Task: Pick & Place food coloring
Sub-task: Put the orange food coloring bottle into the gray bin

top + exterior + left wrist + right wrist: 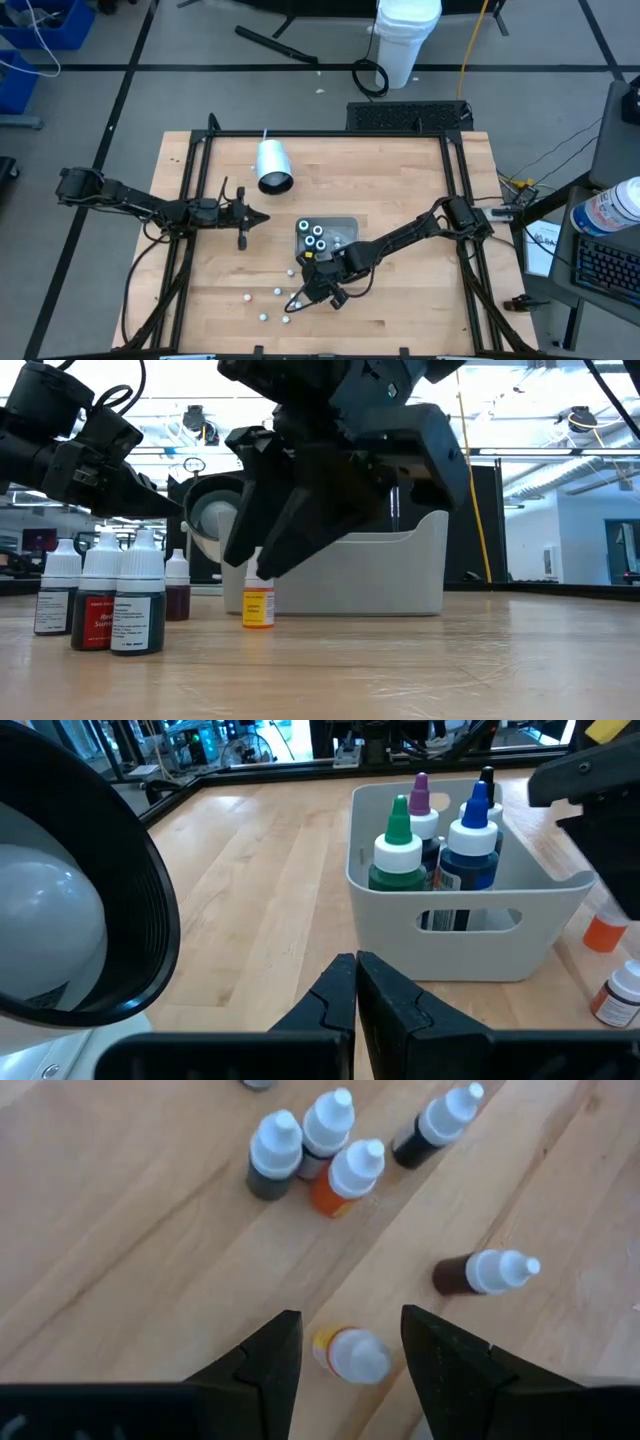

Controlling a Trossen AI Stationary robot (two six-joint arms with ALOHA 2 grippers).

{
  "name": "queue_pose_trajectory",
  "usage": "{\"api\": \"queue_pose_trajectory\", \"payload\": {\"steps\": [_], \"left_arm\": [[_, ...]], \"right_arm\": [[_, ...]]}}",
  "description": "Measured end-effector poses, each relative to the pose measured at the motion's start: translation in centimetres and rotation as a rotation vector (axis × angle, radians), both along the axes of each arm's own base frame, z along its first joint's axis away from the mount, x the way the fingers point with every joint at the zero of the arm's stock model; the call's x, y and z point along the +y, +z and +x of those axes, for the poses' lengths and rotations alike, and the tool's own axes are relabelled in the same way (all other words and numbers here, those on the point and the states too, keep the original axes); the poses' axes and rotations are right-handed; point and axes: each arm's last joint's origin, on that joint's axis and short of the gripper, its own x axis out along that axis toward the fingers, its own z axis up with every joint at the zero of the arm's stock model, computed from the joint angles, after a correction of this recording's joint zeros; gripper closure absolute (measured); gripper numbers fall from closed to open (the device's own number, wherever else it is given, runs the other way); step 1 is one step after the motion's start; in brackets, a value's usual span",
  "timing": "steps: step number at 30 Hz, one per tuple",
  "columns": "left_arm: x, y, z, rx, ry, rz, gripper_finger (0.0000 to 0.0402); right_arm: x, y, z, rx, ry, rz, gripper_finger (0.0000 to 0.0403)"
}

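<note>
Yellow food coloring bottle [347, 1353] upright between spread fingers of right end effector [345, 1350], unclamped

- This was a robotics lab or workshop.
- A wooden surface [400, 190] sat inside a black metal frame [196, 160], with two dark arms mounted on it.
- At 12 o'clock a white bucket [407, 38] and loose cables [372, 75] lay on a grey floor marked with black lines.
- At 3 o'clock stood a keyboard [606, 262]; blue bins [28, 48] at 10 o'clock.
- Ceiling strip lights [500, 420] and workstations stood beyond.
</note>
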Motion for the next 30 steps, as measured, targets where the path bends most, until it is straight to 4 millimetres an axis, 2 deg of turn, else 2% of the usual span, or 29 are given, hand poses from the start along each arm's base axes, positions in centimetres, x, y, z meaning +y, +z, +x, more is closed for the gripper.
{"api": "queue_pose_trajectory", "payload": {"steps": [7, 22, 30], "left_arm": [[0.0, 0.0, 0.0, 0.0, -0.001, 0.003, 0.0382], [0.0, 0.0, 0.0, 0.0, -0.001, 0.003, 0.0382], [0.0, 0.0, 0.0, 0.0, -0.001, 0.003, 0.0382]], "right_arm": [[0.09, -0.03, -0.08, 0.005, 0.001, -0.006, 0.025], [0.2, -0.38, -0.1, 0.016, 0.005, -0.005, 0.0324], [0.1, -0.54, -0.33, 0.049, -0.015, -0.002, 0.033]]}}
